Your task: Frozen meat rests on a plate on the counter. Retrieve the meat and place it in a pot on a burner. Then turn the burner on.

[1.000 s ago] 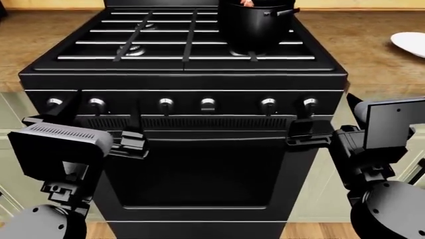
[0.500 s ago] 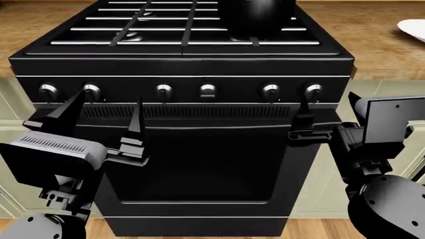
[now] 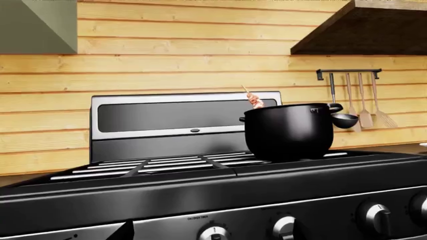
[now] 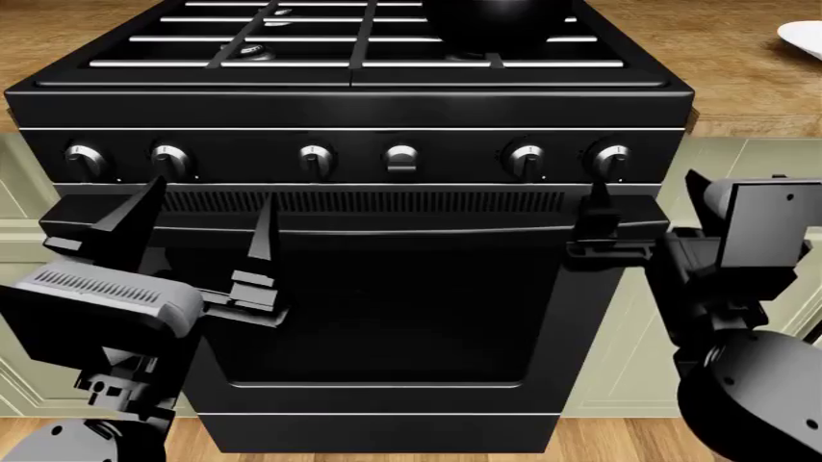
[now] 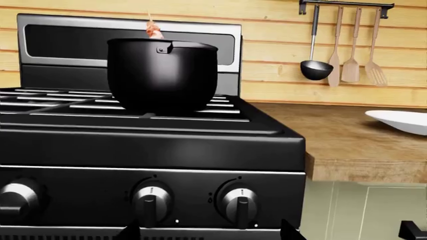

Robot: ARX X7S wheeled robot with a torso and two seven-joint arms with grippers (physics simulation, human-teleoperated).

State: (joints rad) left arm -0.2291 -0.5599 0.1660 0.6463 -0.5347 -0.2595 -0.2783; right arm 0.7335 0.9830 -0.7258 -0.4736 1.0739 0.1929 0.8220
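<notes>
— Where was the meat (image 5: 154,32) seen?
— It was pictured inside the pot (image 5: 162,75) on the stove's grate, the plate (image 5: 400,120) left bare on the worktop (image 5: 333,135).
— And the end effectors?
— The left end effector (image 4: 199,236) was held apart below the knobs (image 4: 400,159); the right end effector (image 4: 594,226) was below them too, empty.

tiny knob print (image 3: 198,218), unreadable

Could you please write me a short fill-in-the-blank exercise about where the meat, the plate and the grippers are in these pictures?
1. The skewered meat sticks up out of the black ____.
2. The white plate on the wooden counter is now ____.
3. The pot stands on the stove's ____, not on the counter.
4. Both the left gripper and the right gripper hold ____.

Missing words: pot; empty; grate; nothing
</notes>
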